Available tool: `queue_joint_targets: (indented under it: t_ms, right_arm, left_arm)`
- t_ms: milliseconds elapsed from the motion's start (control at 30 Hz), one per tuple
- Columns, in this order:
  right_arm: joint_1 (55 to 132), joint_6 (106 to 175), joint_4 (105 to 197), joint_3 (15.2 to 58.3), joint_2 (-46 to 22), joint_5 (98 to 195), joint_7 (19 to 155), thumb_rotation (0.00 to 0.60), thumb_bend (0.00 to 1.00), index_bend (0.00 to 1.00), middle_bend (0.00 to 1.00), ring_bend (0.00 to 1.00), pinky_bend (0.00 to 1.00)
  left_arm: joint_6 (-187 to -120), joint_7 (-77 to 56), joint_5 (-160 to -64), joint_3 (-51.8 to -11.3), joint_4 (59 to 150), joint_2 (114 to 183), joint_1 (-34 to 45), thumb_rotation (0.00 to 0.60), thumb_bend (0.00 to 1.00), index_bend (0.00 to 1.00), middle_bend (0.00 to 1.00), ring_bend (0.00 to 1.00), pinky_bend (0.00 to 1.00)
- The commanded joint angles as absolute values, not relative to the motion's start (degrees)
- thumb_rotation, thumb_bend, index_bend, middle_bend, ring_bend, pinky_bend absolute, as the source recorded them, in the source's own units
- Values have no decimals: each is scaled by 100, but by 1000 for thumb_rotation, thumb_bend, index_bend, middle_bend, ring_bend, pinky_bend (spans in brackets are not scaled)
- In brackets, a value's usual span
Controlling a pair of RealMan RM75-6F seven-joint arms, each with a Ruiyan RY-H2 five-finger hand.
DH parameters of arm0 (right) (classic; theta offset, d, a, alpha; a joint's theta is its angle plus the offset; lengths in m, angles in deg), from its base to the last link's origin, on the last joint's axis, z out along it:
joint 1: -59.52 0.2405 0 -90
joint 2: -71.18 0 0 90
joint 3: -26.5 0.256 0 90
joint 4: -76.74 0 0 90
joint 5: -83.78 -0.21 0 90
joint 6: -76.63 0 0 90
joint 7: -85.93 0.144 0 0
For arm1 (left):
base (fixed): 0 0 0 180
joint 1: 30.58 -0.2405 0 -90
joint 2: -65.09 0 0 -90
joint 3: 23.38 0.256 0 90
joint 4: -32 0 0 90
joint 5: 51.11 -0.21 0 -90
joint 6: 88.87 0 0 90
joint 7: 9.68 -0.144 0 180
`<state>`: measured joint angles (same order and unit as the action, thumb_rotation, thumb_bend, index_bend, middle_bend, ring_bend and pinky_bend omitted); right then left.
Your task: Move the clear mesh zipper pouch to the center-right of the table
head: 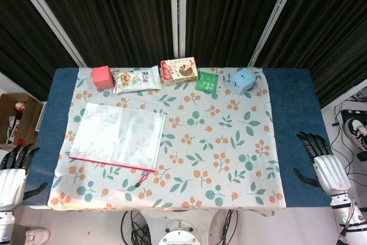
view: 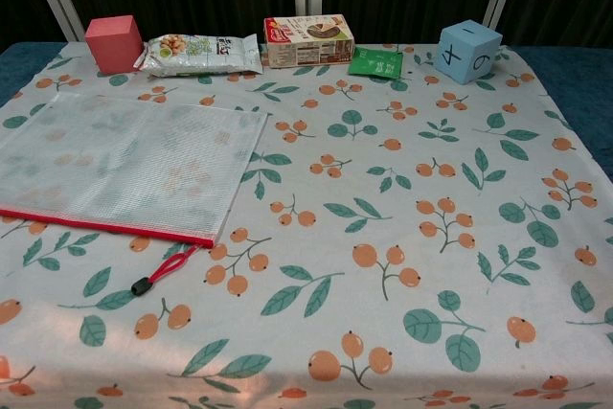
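Note:
The clear mesh zipper pouch lies flat on the left half of the floral tablecloth, its red zipper edge toward me and a red pull cord trailing off the near corner. My left hand hangs off the table's left front corner, fingers spread, holding nothing. My right hand hovers past the right front edge, fingers also apart and empty. Neither hand touches the pouch. The chest view shows no hand.
Along the back edge stand a red cube, a snack bag, a brown-red box, a green packet and a light blue cube. Blue table shows beyond the cloth.

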<state>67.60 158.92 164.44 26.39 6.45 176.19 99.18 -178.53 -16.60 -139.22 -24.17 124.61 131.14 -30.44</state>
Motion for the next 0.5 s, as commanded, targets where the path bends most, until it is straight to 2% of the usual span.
queue_joint_targets:
  t_ms: [33, 400, 500]
  right_arm:
    - [6766, 15879, 16435, 2638, 634, 17615, 9929, 600, 202, 0, 47, 0, 0]
    - [6787, 16065, 16567, 2716, 831, 17733, 9907, 600, 202, 0, 47, 0, 0]
    - [6795, 16150, 16648, 2727, 917, 17831, 9861, 600, 203, 0, 49, 0, 0]
  left_arm:
    - [-17803, -1680, -13927, -2408, 12453, 13118, -3020, 600, 54, 173, 110, 58, 140]
    - [-17513, -1849, -14394, -2346, 12583, 13119, -2681, 600, 55, 180, 125, 64, 149]
    - [-17303, -1971, -14782, -2305, 12671, 13191, -2417, 600, 60, 216, 183, 134, 243]
